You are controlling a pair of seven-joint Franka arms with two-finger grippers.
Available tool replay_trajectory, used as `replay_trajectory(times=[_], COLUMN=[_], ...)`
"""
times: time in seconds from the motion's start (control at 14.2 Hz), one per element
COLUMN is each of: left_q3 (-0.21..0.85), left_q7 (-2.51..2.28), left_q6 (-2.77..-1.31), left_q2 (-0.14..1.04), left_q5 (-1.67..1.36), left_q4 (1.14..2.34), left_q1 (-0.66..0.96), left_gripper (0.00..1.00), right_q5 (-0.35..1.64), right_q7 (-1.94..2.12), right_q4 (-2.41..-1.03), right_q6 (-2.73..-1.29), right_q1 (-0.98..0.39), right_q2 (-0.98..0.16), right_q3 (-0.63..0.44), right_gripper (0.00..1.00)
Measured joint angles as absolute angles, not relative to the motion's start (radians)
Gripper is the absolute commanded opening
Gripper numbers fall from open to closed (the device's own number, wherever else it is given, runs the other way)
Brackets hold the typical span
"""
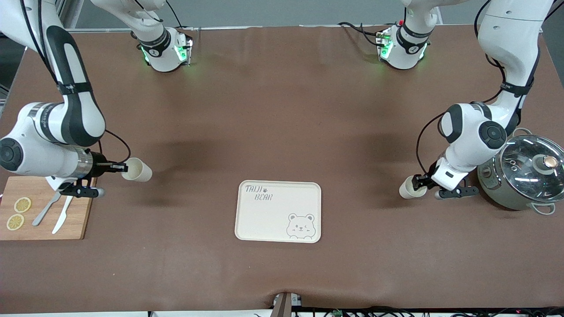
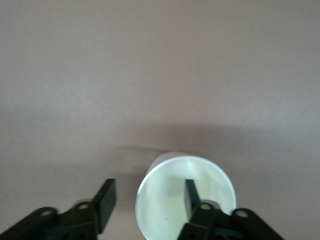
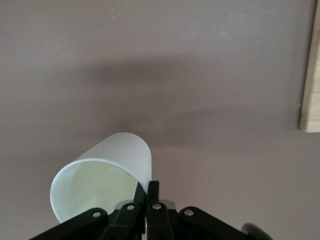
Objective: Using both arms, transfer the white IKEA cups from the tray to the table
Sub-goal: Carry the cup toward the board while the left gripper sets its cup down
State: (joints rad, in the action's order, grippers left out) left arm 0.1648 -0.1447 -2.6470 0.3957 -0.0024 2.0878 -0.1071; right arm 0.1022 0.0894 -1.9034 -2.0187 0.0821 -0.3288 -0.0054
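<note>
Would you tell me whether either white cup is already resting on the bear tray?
No: the bear tray is bare, and each white cup is at a gripper near its own arm's end of the table.

A robotics lab: two arms (image 1: 66, 110) bolted to a covered table (image 1: 273, 110).

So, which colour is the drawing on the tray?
Grey line art on the cream tray: a bear and lettering, best in the front view.

Brown table (image 1: 282, 132), two cream-white cups (image 1: 137, 170) (image 1: 410, 188), cream tray (image 1: 279, 211) with a grey bear doodle, light wood board (image 1: 53, 220) with yellow lemon slices (image 1: 18, 213), silvery pot (image 1: 522, 178), white-and-black arms.
</note>
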Motion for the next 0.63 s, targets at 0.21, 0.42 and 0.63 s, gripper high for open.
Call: replay_trajectory(times=[0.21, 0.42, 0.63], left_q3=[0.166, 0.168, 0.168], left_q7=[-0.146, -0.149, -0.15], left_q6=[-2.637, -2.537, -2.399], left_q2=[0.366, 0.347, 0.34], left_q5=[-0.002, -0.002, -0.002], left_q4=[2.051, 1.983, 1.885], left_q1=[-0.107, -0.107, -0.107], left_gripper=[1.0, 1.0, 1.0], right_q5=[0.093, 0.077, 0.069], right_q7=[0.188, 0.275, 0.327], right_q4=[-2.035, -2.129, -2.146], right_q6=[-2.148, -2.273, -2.282], right_q1=[0.124, 0.165, 0.199], right_q2=[-0.294, -0.292, -0.292], right_q3=[-0.006, -0.005, -0.006], right_gripper=[0.0, 0.0, 0.0])
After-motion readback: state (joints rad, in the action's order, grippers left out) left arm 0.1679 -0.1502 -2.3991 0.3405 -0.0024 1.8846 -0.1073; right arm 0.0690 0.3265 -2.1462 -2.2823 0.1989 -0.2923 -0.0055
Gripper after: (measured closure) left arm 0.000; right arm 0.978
